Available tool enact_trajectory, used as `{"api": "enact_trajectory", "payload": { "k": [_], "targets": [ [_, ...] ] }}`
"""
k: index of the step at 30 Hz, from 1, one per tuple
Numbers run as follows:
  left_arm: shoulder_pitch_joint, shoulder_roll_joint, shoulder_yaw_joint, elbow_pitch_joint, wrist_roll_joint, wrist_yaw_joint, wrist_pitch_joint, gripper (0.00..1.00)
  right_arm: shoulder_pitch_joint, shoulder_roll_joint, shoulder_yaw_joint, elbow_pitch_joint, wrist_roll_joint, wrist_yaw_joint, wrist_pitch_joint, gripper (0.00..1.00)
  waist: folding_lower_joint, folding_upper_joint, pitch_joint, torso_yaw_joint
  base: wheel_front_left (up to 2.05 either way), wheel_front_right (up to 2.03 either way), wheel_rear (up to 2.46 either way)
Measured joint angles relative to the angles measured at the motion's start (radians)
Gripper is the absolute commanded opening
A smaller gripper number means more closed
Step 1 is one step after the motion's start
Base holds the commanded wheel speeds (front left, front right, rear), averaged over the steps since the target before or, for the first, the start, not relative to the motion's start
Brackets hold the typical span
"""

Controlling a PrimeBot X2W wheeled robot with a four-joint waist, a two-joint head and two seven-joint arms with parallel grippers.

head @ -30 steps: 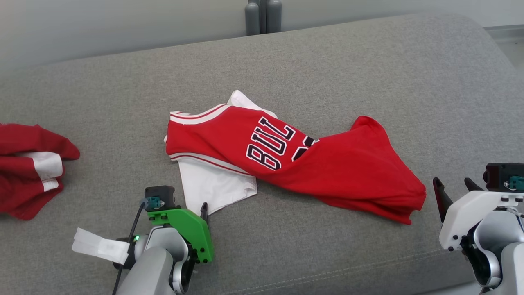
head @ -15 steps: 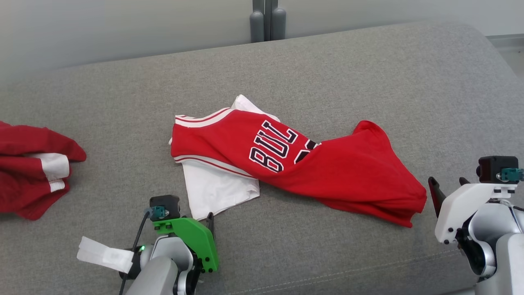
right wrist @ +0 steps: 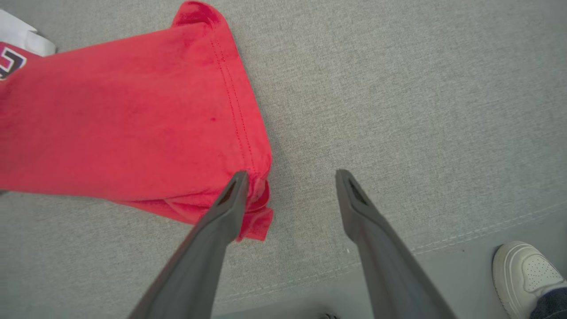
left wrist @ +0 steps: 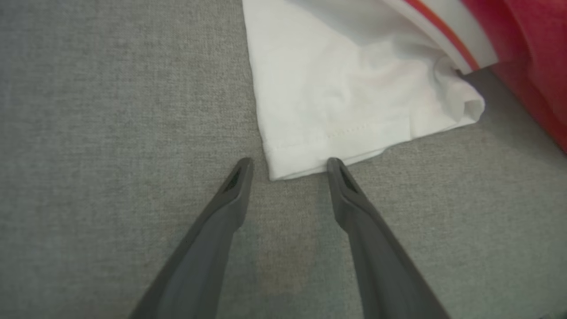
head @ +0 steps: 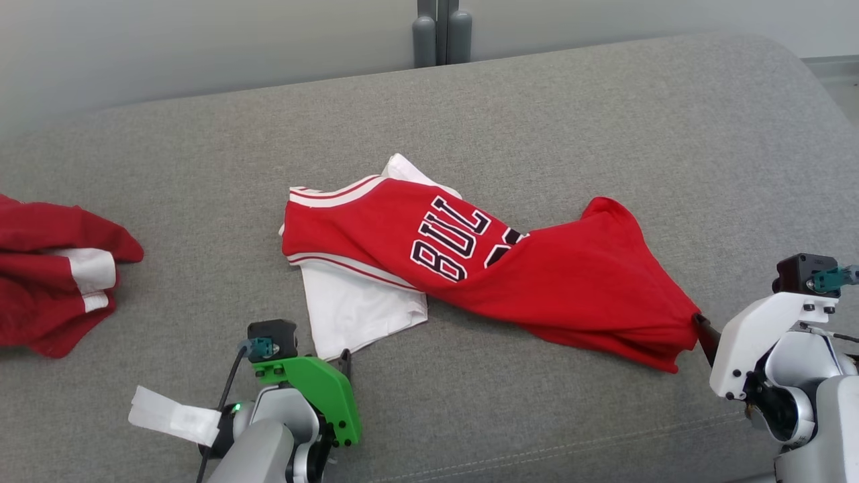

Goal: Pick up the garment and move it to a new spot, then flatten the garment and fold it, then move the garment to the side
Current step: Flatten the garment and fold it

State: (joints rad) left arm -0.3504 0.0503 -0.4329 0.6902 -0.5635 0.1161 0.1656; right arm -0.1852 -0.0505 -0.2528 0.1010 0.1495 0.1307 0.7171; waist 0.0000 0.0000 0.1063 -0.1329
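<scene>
- L gripper: at near-left of grey sofa cushion. Jaws apart, approx. medium-wide, nothing clamped. Fingertips sit either side of the near corner of the white sleeve; one tip touches the hem edge, the other is on bare fabric just beside it.
- L arm: green bracket on the wrist, white tag hanging off its outer side.
- R gripper: at near-right of cushion. Jaws spread wide, nothing clamped. One finger lies over the bunched near corner of the red hem; the other is over bare cushion, well apart from the cloth.
- White shoe: person's foot on the floor past the cushion's front seam, R wrist view, lower right.
- Jersey (task item): red, white sleeves, black "BUL" lettering, red/white striped trim. Lies crumpled and twisted across cushion centre, collar end to the L, hem end to the R, reaching both grippers. Not flattened, not folded.
- 2nd red garment: red w/ white panel, bunched at the far-left edge, well apart from the jersey.
- Grey posts: upright behind the cushion's rear edge, against the wall.
</scene>
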Motion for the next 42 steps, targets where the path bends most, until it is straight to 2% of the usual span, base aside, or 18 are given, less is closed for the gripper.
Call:
{"api": "enact_trajectory", "payload": {
  "k": [6, 9, 10, 13, 14, 21, 23, 25, 26, 27, 30, 31, 32, 34, 36, 38, 42],
  "targets": [
    [0.000, -0.001, 0.000, 0.010, -0.008, 0.006, -0.008, 0.89, 0.001, 0.000, 0.011, 0.000, 0.067, 0.000, 0.041, 1.00, 0.0000, 0.0000, -0.005, -0.007, 0.00, 0.00, 0.00],
    [-0.004, 0.000, -0.004, 0.013, -0.008, 0.006, -0.008, 0.86, -0.001, 0.001, 0.014, 0.007, 0.078, 0.000, 0.059, 1.00, 0.0000, 0.0000, -0.003, -0.006, 0.00, 0.00, 0.00],
    [-0.005, 0.000, -0.006, 0.013, -0.009, 0.006, -0.008, 0.82, -0.001, 0.000, 0.015, 0.008, 0.078, 0.000, 0.066, 1.00, 0.0000, 0.0000, -0.002, -0.005, 0.00, 0.00, 0.00],
    [-0.010, 0.001, -0.009, 0.015, -0.016, 0.006, -0.006, 0.55, -0.001, 0.001, 0.016, 0.007, 0.077, 0.000, 0.072, 1.00, 0.0000, 0.0000, 0.001, -0.003, 0.00, 0.00, 0.00],
    [-0.011, 0.001, -0.010, 0.015, -0.018, 0.006, -0.003, 0.49, -0.001, 0.001, 0.016, 0.007, 0.077, 0.000, 0.074, 1.00, 0.0000, 0.0000, 0.002, -0.003, 0.00, 0.00, 0.00],
    [-0.021, 0.000, -0.016, 0.016, -0.026, 0.007, -0.010, 0.41, -0.006, 0.001, 0.016, 0.014, 0.074, 0.000, 0.074, 1.00, 0.0000, 0.0000, 0.009, -0.003, 0.00, 0.00, 0.00],
    [-0.025, 0.000, -0.016, 0.018, -0.029, 0.007, -0.013, 0.21, -0.009, 0.001, 0.016, 0.019, 0.074, 0.000, 0.073, 1.00, 0.0000, 0.0000, 0.010, -0.003, 0.00, 0.00, 0.00],
    [-0.029, 0.000, -0.017, 0.020, -0.030, 0.008, -0.018, 0.00, -0.012, 0.001, 0.016, 0.024, 0.074, 0.000, 0.073, 0.85, 0.0000, 0.0000, 0.011, -0.003, 0.00, 0.00, 0.00],
    [-0.030, 0.000, -0.017, 0.021, -0.030, 0.008, -0.018, 0.00, -0.012, 0.001, 0.016, 0.026, 0.075, 0.000, 0.072, 0.83, 0.0000, 0.0000, 0.011, -0.003, 0.00, 0.00, 0.00],
    [-0.030, 0.000, -0.017, 0.022, -0.032, 0.008, -0.018, 0.00, -0.013, 0.001, 0.015, 0.028, 0.077, 0.000, 0.072, 0.75, 0.0000, 0.0000, 0.011, -0.003, 0.00, 0.00, 0.00],
    [-0.030, 0.000, -0.018, 0.024, -0.036, 0.008, -0.018, 0.00, -0.015, 0.001, 0.010, 0.038, 0.078, 0.000, 0.074, 0.33, 0.0000, 0.0000, 0.012, -0.002, 0.00, 0.00, 0.00],
    [-0.030, 0.000, -0.018, 0.024, -0.037, 0.008, -0.019, 0.00, -0.015, 0.001, 0.008, 0.041, 0.078, 0.000, 0.075, 0.24, 0.0000, 0.0000, 0.012, -0.001, 0.00, 0.00, 0.00],
    [-0.030, 0.000, -0.019, 0.025, -0.040, 0.008, -0.019, 0.00, -0.016, 0.001, 0.005, 0.047, 0.081, 0.000, 0.077, 0.21, 0.0000, 0.0000, 0.013, 0.000, 0.00, 0.00, 0.00],
    [-0.031, 0.000, -0.019, 0.025, -0.041, 0.008, -0.022, 0.00, -0.021, 0.001, 0.003, 0.055, 0.085, 0.000, 0.077, 0.23, 0.0000, 0.0000, 0.015, 0.001, 0.00, 0.00, 0.00],
    [-0.032, 0.001, -0.020, 0.025, -0.041, 0.008, -0.023, 0.00, -0.025, 0.001, 0.001, 0.061, 0.085, 0.000, 0.076, 0.34, 0.0000, 0.0000, 0.016, 0.002, 0.00, 0.00, 0.00],
    [-0.032, 0.002, -0.021, 0.025, -0.041, 0.008, -0.026, 0.00, -0.026, 0.001, -0.001, 0.069, 0.085, 0.000, 0.073, 0.37, 0.0000, 0.0000, 0.018, 0.004, 0.00, 0.00, 0.00],
    [-0.036, 0.003, -0.024, 0.025, -0.042, 0.008, -0.026, 0.00, -0.039, 0.001, -0.004, 0.088, 0.088, 0.000, 0.066, 0.23, 0.0000, 0.0000, 0.023, 0.007, 0.00, 0.00, 0.00]
  ]
}}
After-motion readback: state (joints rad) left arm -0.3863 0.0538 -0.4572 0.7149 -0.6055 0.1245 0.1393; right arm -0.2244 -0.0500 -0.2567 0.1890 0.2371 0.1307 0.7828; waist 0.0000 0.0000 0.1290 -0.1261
